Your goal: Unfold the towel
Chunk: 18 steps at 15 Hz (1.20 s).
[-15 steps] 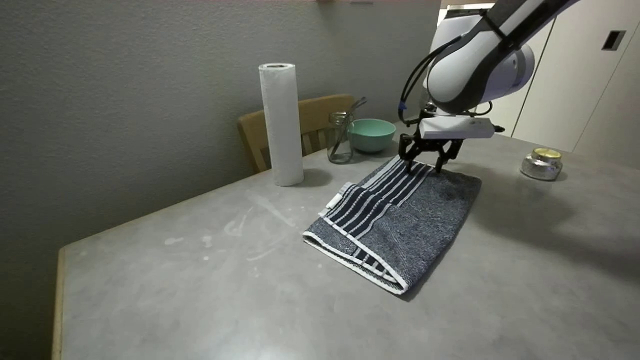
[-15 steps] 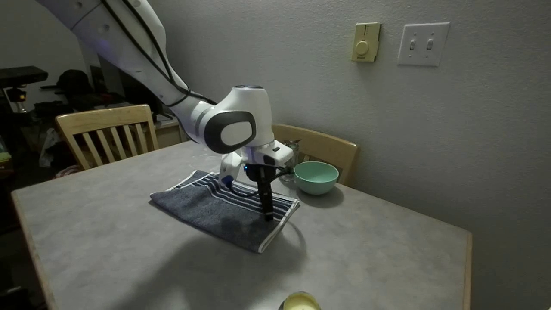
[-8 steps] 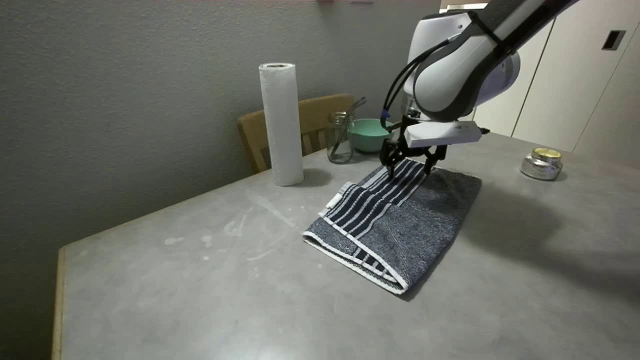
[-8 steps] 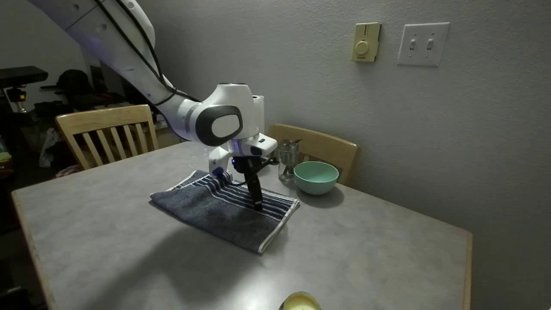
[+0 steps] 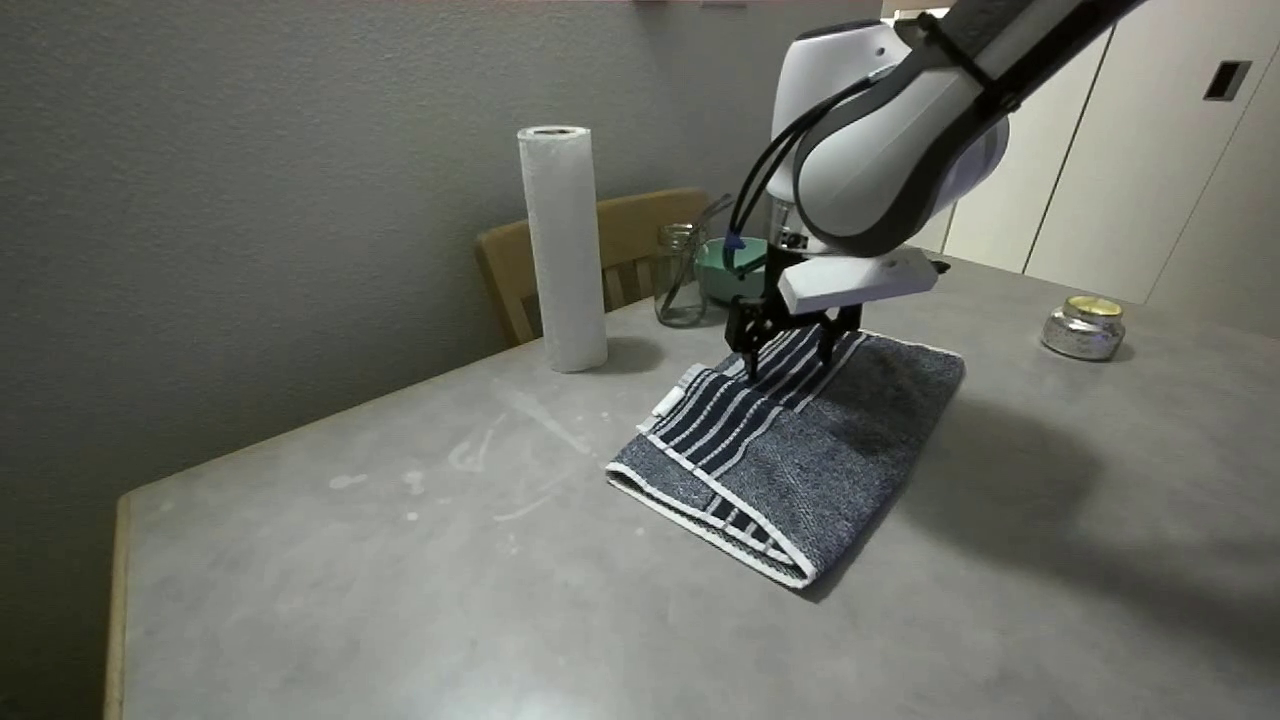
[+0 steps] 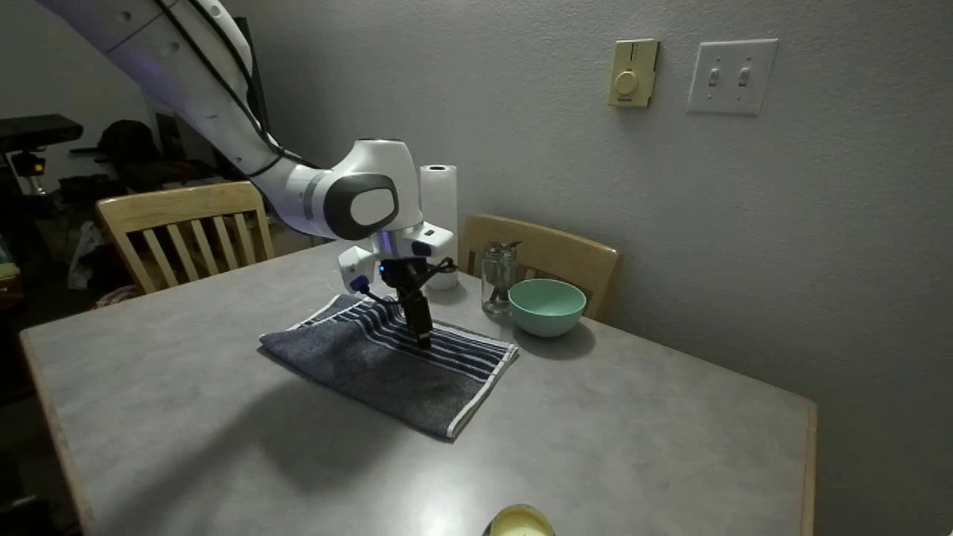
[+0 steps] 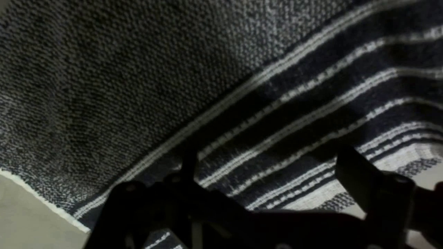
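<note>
The towel (image 5: 850,460) is dark blue-grey with a band of black-and-white stripes and white edging. It lies folded in layers on the table; at one end the layers' white edges show apart. It also shows in an exterior view (image 6: 357,372) and fills most of the wrist view (image 7: 138,86). My gripper (image 5: 788,366) points down at the striped band, fingers spread with nothing between them. It shows edge-on in an exterior view (image 6: 423,341). In the wrist view the open gripper (image 7: 268,152) spans the stripes. I cannot tell whether the fingertips touch the cloth.
A white paper towel roll (image 5: 563,250) stands upright near the wall-side edge. A glass jar with utensils (image 6: 497,279) and a green bowl (image 6: 547,307) stand beyond the towel's striped side. A silver candle jar (image 5: 1083,328) is on the table (image 5: 400,580). Chairs (image 6: 186,216) stand around it.
My gripper has moved along the striped band toward the paper towel roll's end, leftward in both exterior views. It stays open. The towel has not visibly moved.
</note>
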Tool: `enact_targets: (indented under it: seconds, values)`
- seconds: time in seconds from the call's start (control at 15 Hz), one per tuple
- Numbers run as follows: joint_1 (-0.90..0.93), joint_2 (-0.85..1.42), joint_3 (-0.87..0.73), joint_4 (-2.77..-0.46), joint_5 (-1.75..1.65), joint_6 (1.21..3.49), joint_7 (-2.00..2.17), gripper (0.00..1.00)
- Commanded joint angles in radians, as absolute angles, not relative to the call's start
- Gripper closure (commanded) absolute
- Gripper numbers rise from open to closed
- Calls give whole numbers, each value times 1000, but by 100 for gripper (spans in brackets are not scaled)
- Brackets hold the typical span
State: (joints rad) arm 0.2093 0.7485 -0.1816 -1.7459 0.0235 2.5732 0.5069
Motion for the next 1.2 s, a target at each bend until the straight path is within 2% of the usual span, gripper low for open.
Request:
enact_targets:
  seconds: [0.0, 0.6, 1.13]
  values:
    - [237, 742, -178, -1727, -25, 2530, 498, 0]
    - [307, 740, -178, -1696, -119, 2513, 500, 0]
    - [294, 728, -132, -1689, -109, 2478, 449, 0]
